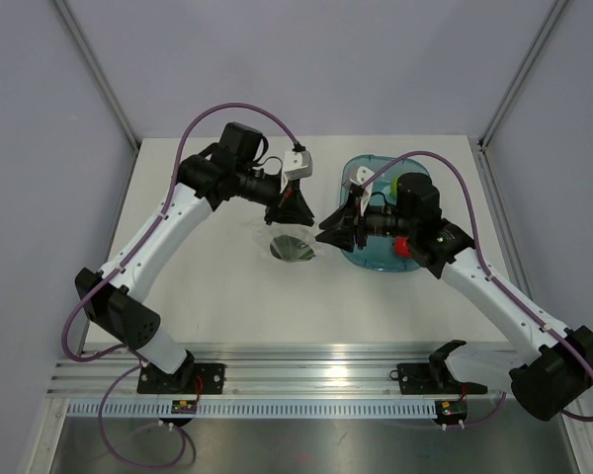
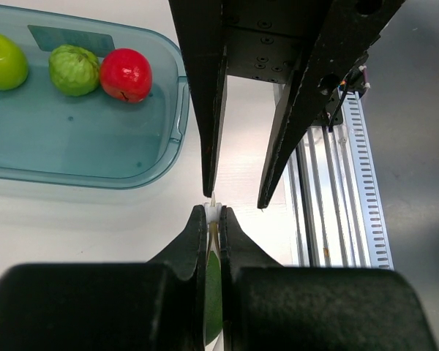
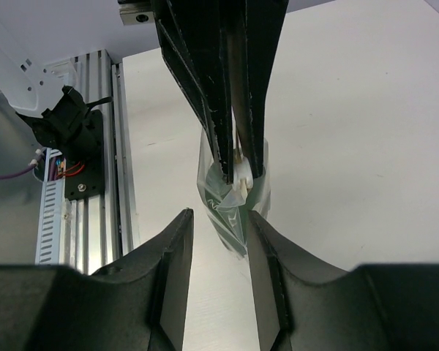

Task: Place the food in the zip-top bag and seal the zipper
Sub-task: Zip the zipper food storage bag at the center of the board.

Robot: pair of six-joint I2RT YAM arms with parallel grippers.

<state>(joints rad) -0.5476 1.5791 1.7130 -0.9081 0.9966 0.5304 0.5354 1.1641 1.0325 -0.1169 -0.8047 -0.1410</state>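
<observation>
A teal see-through tray (image 2: 80, 139) lies on the white desk (image 2: 80, 219). Three round fruits stand inside it in one row: a bright lime-green apple (image 2: 1, 60), a little apart from it a paler green fruit with lumpy skin (image 2: 74, 69), and close against that one a shiny red fruit (image 2: 126, 75). A greyish label (image 2: 62, 38) shows on the tray just behind the fruits, and along the near edge of the desk runs a silver metal rail (image 1: 306, 360) with a white slotted strip (image 1: 277, 407) beside it.
</observation>
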